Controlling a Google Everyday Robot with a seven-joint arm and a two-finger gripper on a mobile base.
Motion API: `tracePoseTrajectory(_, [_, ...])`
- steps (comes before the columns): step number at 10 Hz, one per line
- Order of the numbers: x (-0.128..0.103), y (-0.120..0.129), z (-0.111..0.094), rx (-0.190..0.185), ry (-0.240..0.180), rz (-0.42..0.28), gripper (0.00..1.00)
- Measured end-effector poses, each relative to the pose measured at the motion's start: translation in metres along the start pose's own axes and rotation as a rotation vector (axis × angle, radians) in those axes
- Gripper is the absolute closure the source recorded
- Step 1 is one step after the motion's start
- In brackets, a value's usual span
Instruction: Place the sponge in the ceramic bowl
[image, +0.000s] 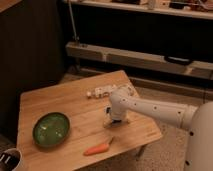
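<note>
Reaching down at centre frame, the gripper meets the wooden table — grip can't be told, sponge hidden under the smooth white wrist. Glossy round green bowl sits lower left.

You see a glossy green ceramic bowl lower left, an orange carrot, a pale wood-grain table, and the white arm with its gripper at centre frame.
</note>
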Motion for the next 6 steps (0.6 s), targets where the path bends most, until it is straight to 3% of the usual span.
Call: tracePoseTrajectory(6, [-0.001,0.002,-0.0053,-0.007,-0.004,-0.001,0.2])
